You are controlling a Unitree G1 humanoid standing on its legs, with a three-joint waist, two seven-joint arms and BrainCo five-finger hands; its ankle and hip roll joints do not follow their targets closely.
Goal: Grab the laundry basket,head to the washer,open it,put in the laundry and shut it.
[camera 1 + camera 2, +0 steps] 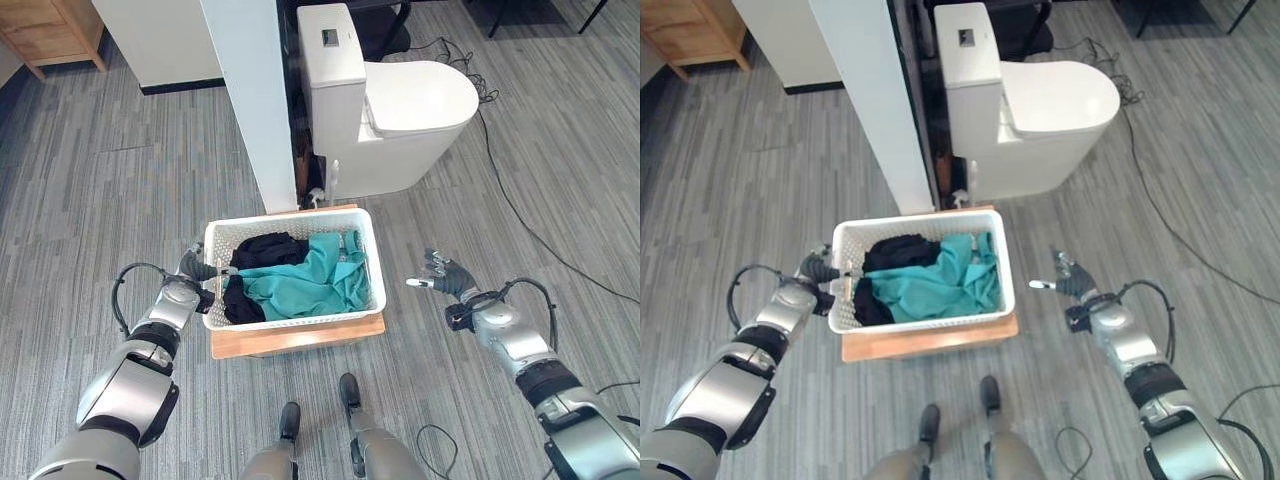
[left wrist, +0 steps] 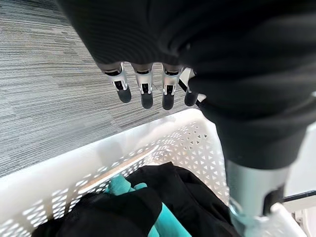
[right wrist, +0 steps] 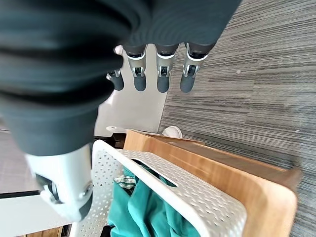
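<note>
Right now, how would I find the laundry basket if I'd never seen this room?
Find the white toilet on the grey floor. In front of it sits a low wooden stand, and the laundry basket rests on top. It is the white box with little holes, holding teal clothes and black clothes.

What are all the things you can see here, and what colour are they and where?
Laundry basket: one, white, perforated, on the wooden board in front of the robot.
Teal clothes: one bundle, inside the basket, right part.
Black clothes: dark pile, inside the basket, left and back.
Wooden board: one, light brown, on the floor under the basket.
Toilet: one, white, lid shut, behind the basket.
White pillar: one, left of the toilet.
Wooden cabinet: one, far left corner.
Left hand: at the basket's left rim, fingers straight.
Right hand: open, apart from the basket's right side.
</note>
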